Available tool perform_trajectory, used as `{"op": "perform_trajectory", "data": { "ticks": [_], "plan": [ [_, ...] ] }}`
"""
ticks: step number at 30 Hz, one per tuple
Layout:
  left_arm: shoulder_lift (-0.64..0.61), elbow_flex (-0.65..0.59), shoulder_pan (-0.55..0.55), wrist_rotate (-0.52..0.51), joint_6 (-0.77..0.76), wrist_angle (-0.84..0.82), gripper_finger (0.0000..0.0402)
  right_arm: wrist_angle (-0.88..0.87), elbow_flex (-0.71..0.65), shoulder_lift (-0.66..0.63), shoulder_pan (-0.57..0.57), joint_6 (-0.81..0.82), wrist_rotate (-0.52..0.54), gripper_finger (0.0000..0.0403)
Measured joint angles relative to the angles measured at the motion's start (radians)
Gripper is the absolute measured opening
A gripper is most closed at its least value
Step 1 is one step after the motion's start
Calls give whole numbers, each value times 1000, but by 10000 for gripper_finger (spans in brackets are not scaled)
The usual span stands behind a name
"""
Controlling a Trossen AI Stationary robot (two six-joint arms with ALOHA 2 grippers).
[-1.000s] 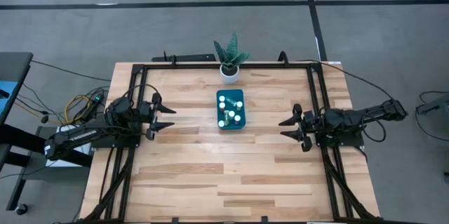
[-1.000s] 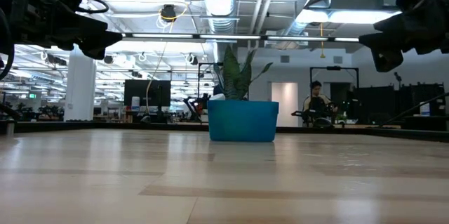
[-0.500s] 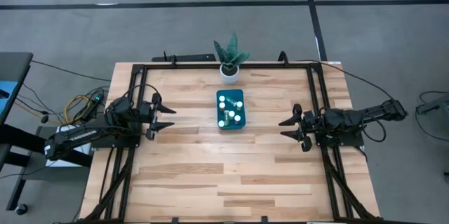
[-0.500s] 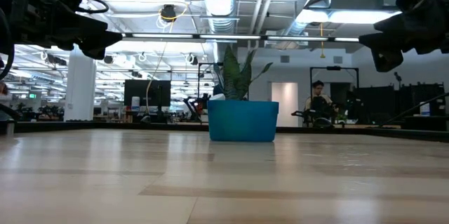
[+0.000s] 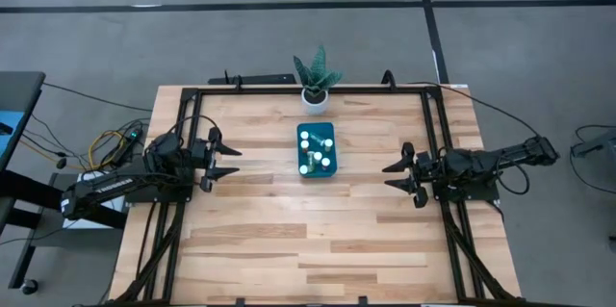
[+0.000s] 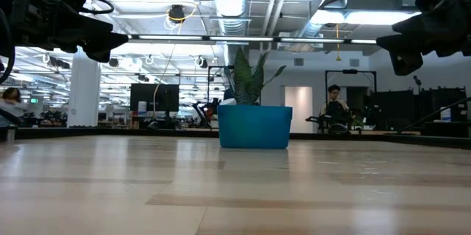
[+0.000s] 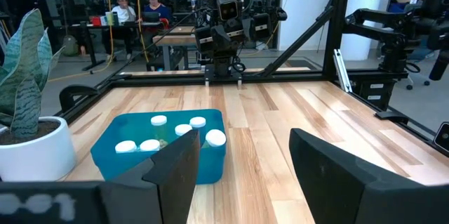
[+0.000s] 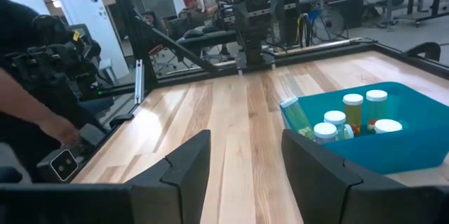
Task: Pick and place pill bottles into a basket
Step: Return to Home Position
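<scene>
Part open, holding nothing: left gripper (image 5: 234, 162) at the left side of the table (image 5: 289, 240), right gripper (image 5: 387, 176) at its right. Between, well apart from both, the basket (image 5: 317, 168), long axis toward the plant pot (image 5: 315, 98). Inside, pill bottles (image 5: 306, 137), mostly upright, caps up.

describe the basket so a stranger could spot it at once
On the light wooden table, look at the middle, close to the white pot with the green spiky plant. The teal-blue rectangular basket sits there, the only blue thing, holding white-capped pill bottles.
</scene>
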Motion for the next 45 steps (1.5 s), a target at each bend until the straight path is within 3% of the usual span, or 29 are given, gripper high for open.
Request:
{"op": "perform_trajectory", "data": {
  "ticks": [45],
  "plan": [
    [0,0,-16,0,0,0,213,0,-1,0,0,0,1,170]
  ]
}}
